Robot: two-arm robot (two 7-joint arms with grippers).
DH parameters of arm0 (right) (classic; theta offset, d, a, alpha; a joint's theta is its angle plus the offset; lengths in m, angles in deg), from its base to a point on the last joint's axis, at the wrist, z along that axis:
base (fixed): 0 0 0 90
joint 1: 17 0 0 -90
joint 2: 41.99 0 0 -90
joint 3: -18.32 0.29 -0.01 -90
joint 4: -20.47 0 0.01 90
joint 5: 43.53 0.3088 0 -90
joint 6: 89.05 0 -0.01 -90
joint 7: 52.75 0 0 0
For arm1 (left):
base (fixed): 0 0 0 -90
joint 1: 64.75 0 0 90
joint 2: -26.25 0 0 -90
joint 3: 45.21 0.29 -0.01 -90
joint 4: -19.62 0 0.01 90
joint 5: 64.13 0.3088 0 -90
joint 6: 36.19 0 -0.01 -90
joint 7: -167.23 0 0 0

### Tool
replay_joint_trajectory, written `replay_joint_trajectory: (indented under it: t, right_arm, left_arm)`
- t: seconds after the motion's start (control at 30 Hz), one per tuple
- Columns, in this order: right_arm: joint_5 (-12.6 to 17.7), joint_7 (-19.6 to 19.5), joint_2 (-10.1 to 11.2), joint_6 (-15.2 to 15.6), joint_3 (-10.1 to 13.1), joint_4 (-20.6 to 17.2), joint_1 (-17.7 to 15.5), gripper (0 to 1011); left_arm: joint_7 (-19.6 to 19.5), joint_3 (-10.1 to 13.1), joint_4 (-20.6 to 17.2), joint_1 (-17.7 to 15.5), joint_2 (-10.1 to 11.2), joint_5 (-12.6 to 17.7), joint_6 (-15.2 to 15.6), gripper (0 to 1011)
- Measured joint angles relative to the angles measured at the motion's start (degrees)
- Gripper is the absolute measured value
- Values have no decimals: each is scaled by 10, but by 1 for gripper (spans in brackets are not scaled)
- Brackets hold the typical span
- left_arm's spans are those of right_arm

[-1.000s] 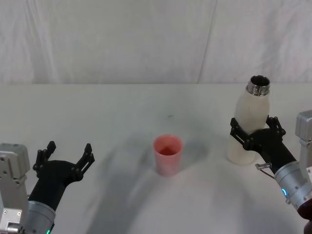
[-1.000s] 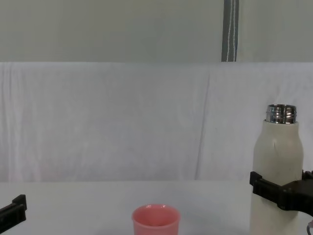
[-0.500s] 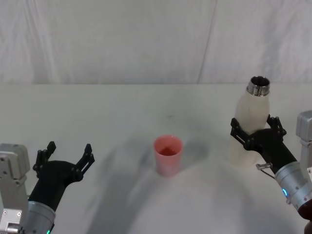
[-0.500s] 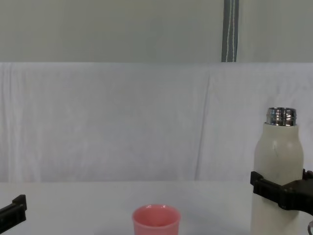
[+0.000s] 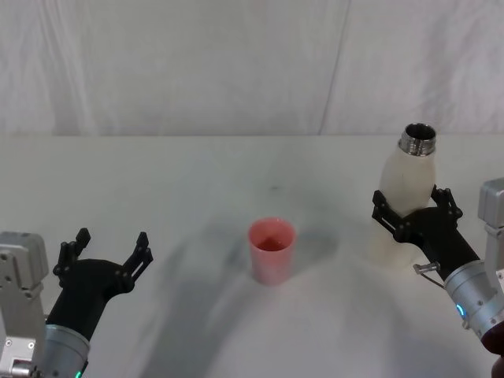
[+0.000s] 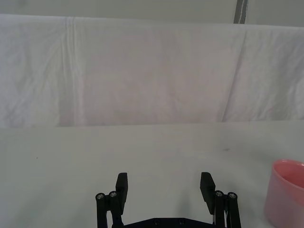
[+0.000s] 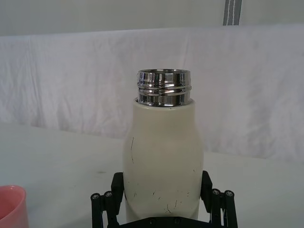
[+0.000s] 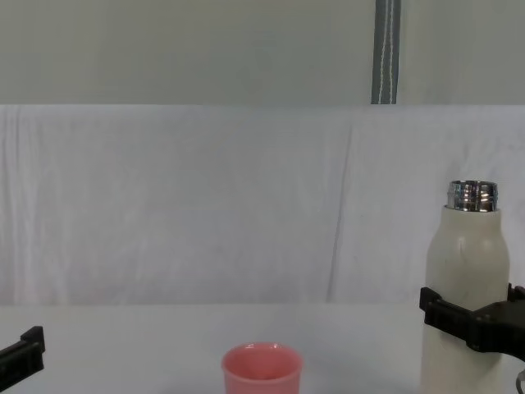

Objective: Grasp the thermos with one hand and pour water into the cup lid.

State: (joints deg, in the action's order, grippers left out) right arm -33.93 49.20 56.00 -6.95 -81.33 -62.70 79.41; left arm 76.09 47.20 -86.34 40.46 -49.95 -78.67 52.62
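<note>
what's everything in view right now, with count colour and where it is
thermos: 1, cream-white with a shiny steel threaded neck, no cap on, upright on the table's right side
cup lid: 1, pink, upright at the table's middle, left of the thermos and apart from it
table: 1, white, under everything
cloth backdrop: 1, white, hanging behind the table's far edge
pole: 1, grey, above the backdrop at the right of the chest view
left hand: 1, black, fingers open, near the table's near left, holding nothing
right hand: 1, black, fingers on either side of the thermos's middle
</note>
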Motion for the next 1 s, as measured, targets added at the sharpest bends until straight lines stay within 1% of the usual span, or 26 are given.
replay_joint_trajectory:
  t: [1.0]
  right_arm:
    - [0, 0, 0, 1, 0, 0, 0, 1001]
  left_arm:
    - [0, 0, 0, 0, 0, 0, 0, 1001]
